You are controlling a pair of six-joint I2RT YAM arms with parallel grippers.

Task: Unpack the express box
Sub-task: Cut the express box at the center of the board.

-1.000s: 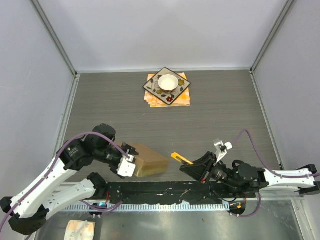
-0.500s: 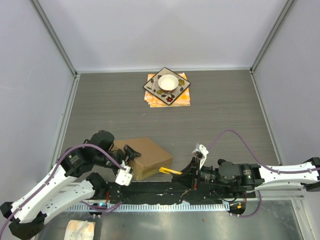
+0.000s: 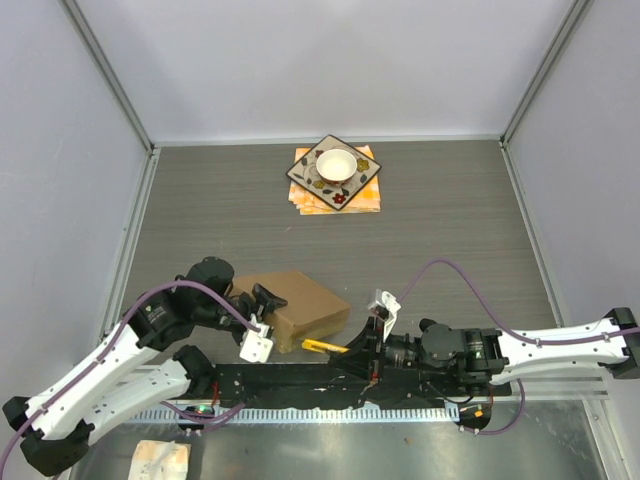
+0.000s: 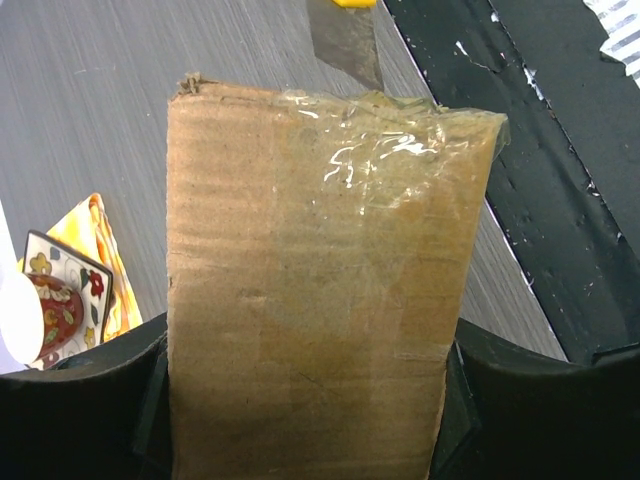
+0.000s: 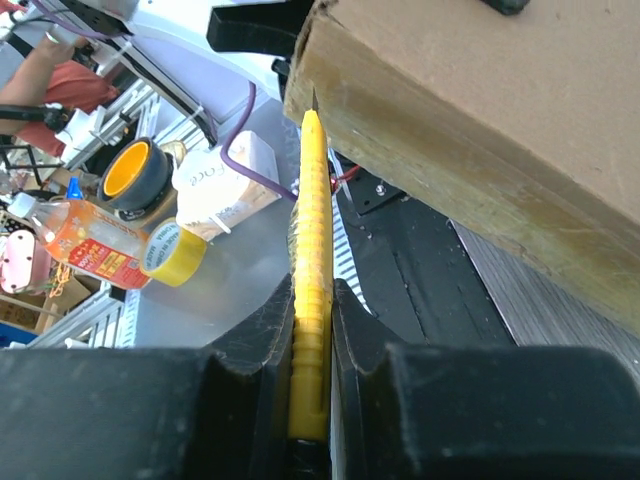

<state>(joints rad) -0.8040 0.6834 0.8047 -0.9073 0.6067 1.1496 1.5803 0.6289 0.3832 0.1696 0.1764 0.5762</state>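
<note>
The express box (image 3: 296, 306) is a plain brown cardboard box near the table's front edge, with clear tape over its seam (image 4: 400, 160). My left gripper (image 3: 262, 318) is shut on the box's near left end (image 4: 305, 400), a jaw on each side. My right gripper (image 3: 372, 340) is shut on a yellow utility knife (image 3: 326, 346). The knife (image 5: 312, 270) points at the box's lower front edge (image 5: 450, 170), its tip touching or nearly touching the cardboard. The blade also shows in the left wrist view (image 4: 345, 35).
An orange-patterned square plate (image 3: 334, 170) with a white bowl (image 3: 336, 164) lies on an orange cloth at the back of the table. A black base rail (image 3: 330, 385) runs along the front edge. A yellow tape roll (image 5: 172, 252) and a bottle lie off the table.
My right arm has swung left with the knife, from right of the box to its front right edge. My left gripper has turned the box and shifted it a little to the right.
</note>
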